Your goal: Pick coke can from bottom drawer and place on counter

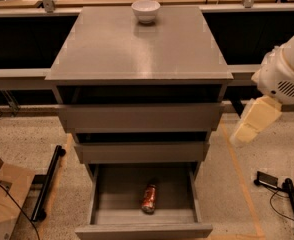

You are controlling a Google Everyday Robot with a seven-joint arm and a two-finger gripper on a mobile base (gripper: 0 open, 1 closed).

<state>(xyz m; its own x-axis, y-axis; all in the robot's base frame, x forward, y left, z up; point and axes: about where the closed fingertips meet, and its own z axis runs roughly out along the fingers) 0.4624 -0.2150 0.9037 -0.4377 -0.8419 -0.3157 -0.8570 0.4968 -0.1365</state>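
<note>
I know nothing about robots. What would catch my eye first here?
A small red soda can sits alone in the pulled-out bottom drawer of the grey cabinet. A white bowl stands at the far edge of the smooth grey counter. The robot's cream-coloured claw hangs at the picture's right, beside the cabinet, well away from the can.

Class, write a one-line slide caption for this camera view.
Coke can lies in the open bottom drawer; gripper hangs off to the right; bowl on the counter.

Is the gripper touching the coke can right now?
Apart. The camera view shows the gripper beside the cabinet, coke can lying in the bottom drawer.
</note>
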